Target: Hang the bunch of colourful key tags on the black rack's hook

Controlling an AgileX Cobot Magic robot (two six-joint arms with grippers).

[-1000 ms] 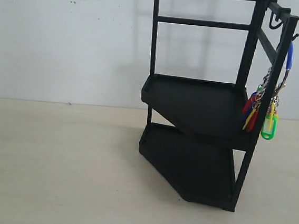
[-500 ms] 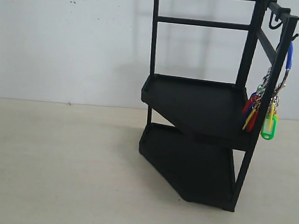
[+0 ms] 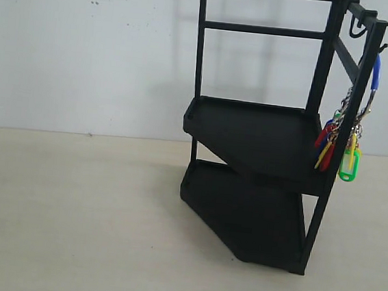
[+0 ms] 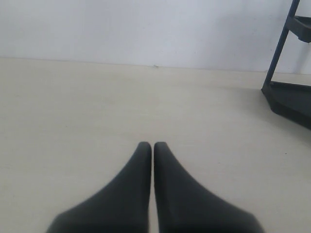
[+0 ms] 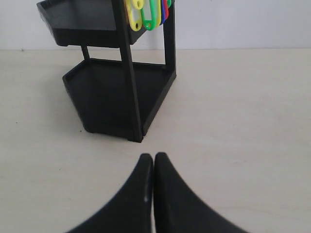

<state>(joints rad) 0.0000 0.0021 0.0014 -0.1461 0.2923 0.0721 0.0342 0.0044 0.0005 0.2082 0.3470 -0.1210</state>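
The black rack stands right of centre in the exterior view. From the hook on its front upright post the colourful key tag bunch hangs by its blue loop. Neither arm shows in the exterior view. My right gripper is shut and empty, low over the table, a short way from the rack's foot; yellow and green tags dangle at that view's edge. My left gripper is shut and empty above bare tabletop, with the rack's lower tray off to one side.
A curved J-hook sits under the rack's top rail. A white wall closes the back of the pale table.
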